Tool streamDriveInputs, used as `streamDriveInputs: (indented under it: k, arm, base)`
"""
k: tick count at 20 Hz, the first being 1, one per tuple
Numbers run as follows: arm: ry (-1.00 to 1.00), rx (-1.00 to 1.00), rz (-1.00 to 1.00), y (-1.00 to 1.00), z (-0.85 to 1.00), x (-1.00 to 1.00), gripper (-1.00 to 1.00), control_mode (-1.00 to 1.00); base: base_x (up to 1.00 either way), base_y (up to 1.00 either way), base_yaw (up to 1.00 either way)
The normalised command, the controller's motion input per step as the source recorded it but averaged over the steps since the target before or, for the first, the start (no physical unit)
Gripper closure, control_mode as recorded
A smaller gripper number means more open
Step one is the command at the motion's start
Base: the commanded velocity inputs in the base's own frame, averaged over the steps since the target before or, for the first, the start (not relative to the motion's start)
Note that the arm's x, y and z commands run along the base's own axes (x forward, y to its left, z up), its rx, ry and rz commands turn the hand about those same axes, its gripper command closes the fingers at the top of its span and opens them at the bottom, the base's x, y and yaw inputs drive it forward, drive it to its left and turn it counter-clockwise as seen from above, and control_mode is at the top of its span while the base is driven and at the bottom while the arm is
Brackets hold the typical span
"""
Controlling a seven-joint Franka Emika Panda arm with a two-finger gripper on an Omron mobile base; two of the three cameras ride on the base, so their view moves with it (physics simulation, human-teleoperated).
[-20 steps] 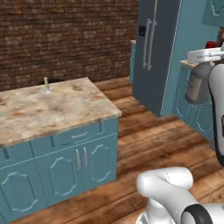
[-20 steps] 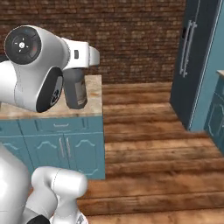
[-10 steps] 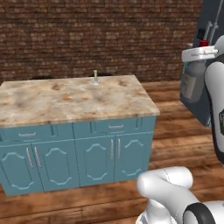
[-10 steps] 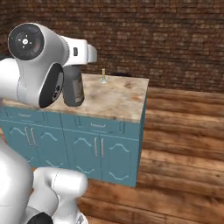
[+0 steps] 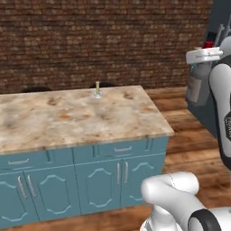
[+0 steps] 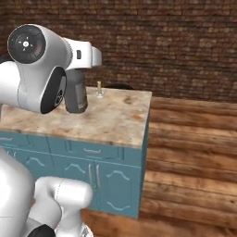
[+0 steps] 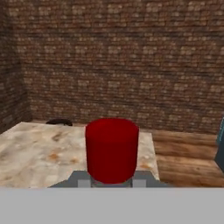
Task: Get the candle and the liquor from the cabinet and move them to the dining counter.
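Observation:
My gripper (image 5: 204, 57) is shut on the neck of the liquor (image 5: 195, 84), a dark grey bottle with a red cap (image 7: 111, 148). The bottle hangs upright in the air, off the right end of the dining counter (image 5: 54, 122). In the right base view the liquor (image 6: 75, 93) shows below my white hand, in front of the counter (image 6: 115, 121). The candle (image 5: 97, 90), a short yellow stick in a pale holder, stands near the far edge of the beige marbled slab; it is the same candle (image 6: 99, 90) in the right base view. The cabinet is out of view.
Dark stool tops (image 5: 36, 89) peek over the counter's far edge, before a brick wall (image 5: 103, 40). A tall dark teal unit (image 5: 219, 22) stands at the right. Wooden floor (image 6: 190, 152) lies open to the right of the counter.
The whole picture has shifted as the base turned, so the dining counter now sits closer and more central. The bottle stays in my grip.

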Motion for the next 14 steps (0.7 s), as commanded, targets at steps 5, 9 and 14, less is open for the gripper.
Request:
streamDriveInputs:
  k: [5,9,14]
  arm:
    - [0.0,0.0,0.0,0.0,0.0,0.0,1.0,1.0]
    - [0.0,0.0,0.0,0.0,0.0,0.0,1.0,1.0]
    - [0.0,0.0,0.0,0.0,0.0,0.0,1.0,1.0]
  base:
    - [0.88,0.2,-0.05]
    - [0.87,0.24,0.0]
    - [0.86,0.19,0.0]
